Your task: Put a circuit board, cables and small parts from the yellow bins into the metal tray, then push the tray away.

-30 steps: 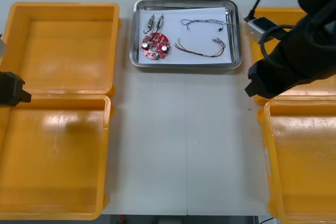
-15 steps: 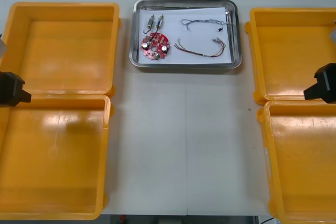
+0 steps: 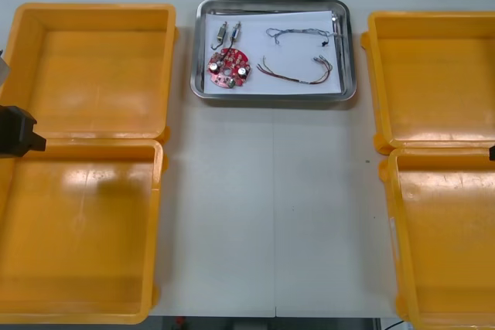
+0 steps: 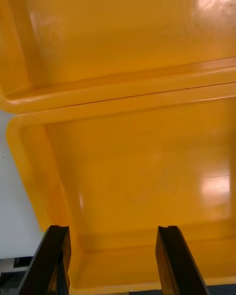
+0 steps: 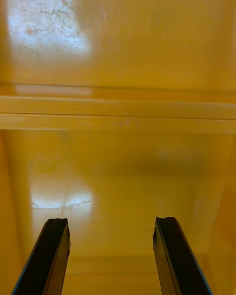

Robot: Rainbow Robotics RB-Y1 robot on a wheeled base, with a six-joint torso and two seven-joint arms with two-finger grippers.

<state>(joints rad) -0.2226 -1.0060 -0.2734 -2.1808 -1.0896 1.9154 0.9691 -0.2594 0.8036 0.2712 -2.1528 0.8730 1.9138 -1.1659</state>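
My right pincer (image 4: 113, 231) has pulled back over the right-edge yellow bins (image 4: 137, 167), wide and empty; my left pincer (image 5: 110, 223) is wide too. The loaded metal tray (image 3: 272, 98) sits at the tabletop's far edge: likely finished.

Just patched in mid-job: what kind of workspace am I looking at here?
Probably an electronics kitting bench: yellow bins flank a metal tray holding a round red circuit board, cables and small metal parts. The left gripper and right gripper hang open over the bins.
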